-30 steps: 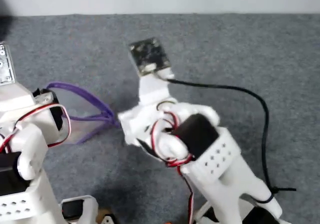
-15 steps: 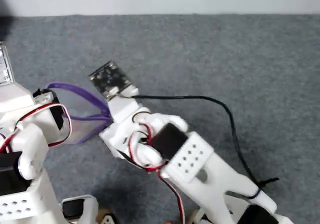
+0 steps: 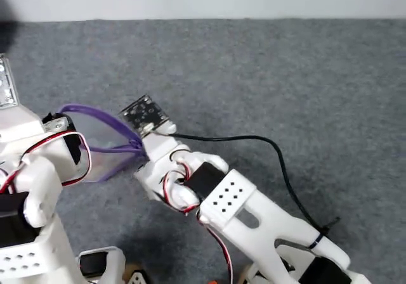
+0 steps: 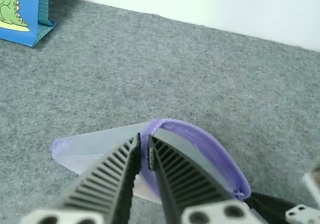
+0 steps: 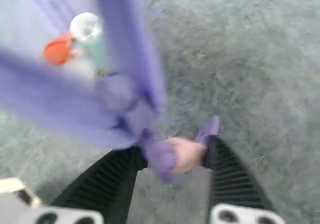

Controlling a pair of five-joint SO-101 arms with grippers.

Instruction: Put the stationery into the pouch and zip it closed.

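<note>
High view: over the last 1 s the right arm [image 3: 222, 198] has been shifted slightly over the grey carpeted tabletop [image 3: 304, 75] at the near end of the translucent pouch with the purple zip [image 3: 104, 149]. The pouch has not shifted beside the left arm [image 3: 38, 176].

Left wrist view: the left gripper [image 4: 144, 145] is seen with its jaws nearly closed, pinching the pouch's purple rim. The mouth is arched open.

Right wrist view: the right gripper [image 5: 175, 150] is set with its jaws narrowed about the purple-and-pinkish zip pull [image 5: 184, 154], which appears to touch both. An orange and white stationery item [image 5: 70, 36] is seen inside the pouch. Zipping is judged ready to begin.
</note>
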